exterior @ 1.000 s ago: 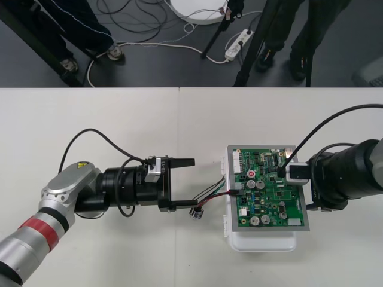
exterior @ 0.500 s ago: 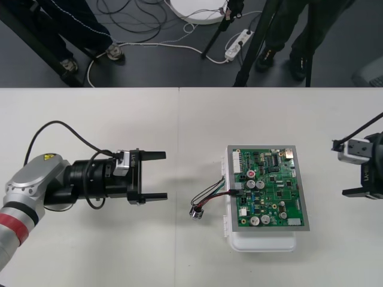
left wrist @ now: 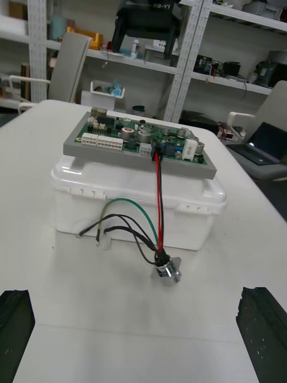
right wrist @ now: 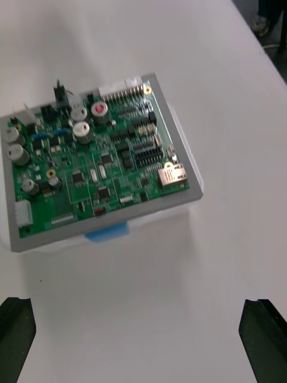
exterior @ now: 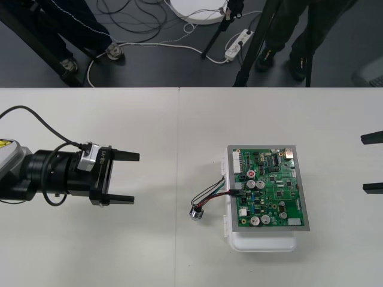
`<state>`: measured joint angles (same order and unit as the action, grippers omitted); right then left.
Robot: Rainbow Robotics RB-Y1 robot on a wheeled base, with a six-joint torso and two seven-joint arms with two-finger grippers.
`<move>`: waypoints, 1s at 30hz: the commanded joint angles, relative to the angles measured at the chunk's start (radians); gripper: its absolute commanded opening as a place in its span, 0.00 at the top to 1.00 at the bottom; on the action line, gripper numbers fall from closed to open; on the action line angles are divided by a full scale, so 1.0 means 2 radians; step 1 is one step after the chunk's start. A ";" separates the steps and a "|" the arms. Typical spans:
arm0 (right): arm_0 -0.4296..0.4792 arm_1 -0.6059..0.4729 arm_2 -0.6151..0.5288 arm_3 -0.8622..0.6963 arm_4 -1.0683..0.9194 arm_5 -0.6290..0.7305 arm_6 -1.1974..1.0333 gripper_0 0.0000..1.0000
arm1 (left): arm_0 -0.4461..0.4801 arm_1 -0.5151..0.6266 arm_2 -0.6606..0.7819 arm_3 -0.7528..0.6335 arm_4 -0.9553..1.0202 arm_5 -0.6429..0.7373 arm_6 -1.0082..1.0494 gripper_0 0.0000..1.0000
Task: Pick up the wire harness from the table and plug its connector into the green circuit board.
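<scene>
The green circuit board point(exterior: 268, 188) sits on its white base point(exterior: 263, 241) right of the table's middle. The harness's black plug point(exterior: 238, 186) sits in the board's left edge, and its wires point(exterior: 212, 192) trail to the metal socket point(exterior: 195, 213) lying on the table. My left gripper point(exterior: 125, 177) is open, well left of the harness and pointing at it. In the left wrist view the red wire point(left wrist: 159, 197) rises to the plug point(left wrist: 156, 149) on the board point(left wrist: 143, 140), with the socket point(left wrist: 167, 269) below. My right gripper point(exterior: 372, 162) is open at the table's right edge; its view has the board point(right wrist: 95, 161) ahead.
The dark floor strip beyond the table's far edge holds cables and a power strip point(exterior: 238, 43). Bare table lies between my right gripper and the board.
Both arms have drawn back from the board, the left to the left and the right off to the right edge. The harness stays in place with its plug at the board.
</scene>
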<state>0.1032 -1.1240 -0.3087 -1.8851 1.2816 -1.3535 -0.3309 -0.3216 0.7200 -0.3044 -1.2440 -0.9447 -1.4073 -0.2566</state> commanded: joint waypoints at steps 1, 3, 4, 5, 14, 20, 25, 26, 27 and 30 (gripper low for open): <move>0.007 0.016 -0.051 0.014 -0.053 -0.030 0.040 0.00 | 0.023 0.052 0.032 -0.060 0.001 -0.027 0.049 0.00; 0.007 0.016 -0.059 0.021 -0.072 -0.038 0.051 0.00 | 0.027 0.063 0.039 -0.079 0.001 -0.027 0.068 0.00; 0.007 0.016 -0.064 0.023 -0.082 -0.043 0.054 0.00 | 0.029 0.069 0.046 -0.092 0.001 -0.027 0.082 0.00; 0.007 0.016 -0.066 0.024 -0.087 -0.047 0.054 0.00 | 0.030 0.072 0.049 -0.097 0.001 -0.027 0.088 0.00; 0.007 0.021 -0.098 0.034 -0.116 -0.096 0.060 0.00 | 0.040 0.125 0.079 -0.183 0.011 -0.007 0.176 0.00; 0.004 0.025 -0.098 0.051 -0.123 -0.109 0.070 0.00 | 0.060 0.182 0.079 -0.254 0.034 0.049 0.217 0.00; -0.004 0.025 -0.098 0.053 -0.104 -0.109 0.072 0.00 | 0.065 0.222 0.079 -0.298 0.047 0.088 0.249 0.00; -0.006 0.026 -0.098 0.053 -0.098 -0.109 0.072 0.00 | 0.065 0.229 0.079 -0.306 0.050 0.095 0.249 0.00; -0.007 0.026 -0.097 0.052 -0.094 -0.109 0.072 0.00 | 0.066 0.234 0.079 -0.309 0.051 0.099 0.249 0.00; -0.009 0.029 -0.096 0.048 -0.077 -0.109 0.070 0.00 | 0.065 0.252 0.080 -0.320 0.058 0.113 0.253 0.00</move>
<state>0.1038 -1.0786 -0.4701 -1.7790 1.1002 -1.5628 -0.2309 -0.2105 1.1436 -0.1742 -1.8387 -0.8586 -1.2768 0.2062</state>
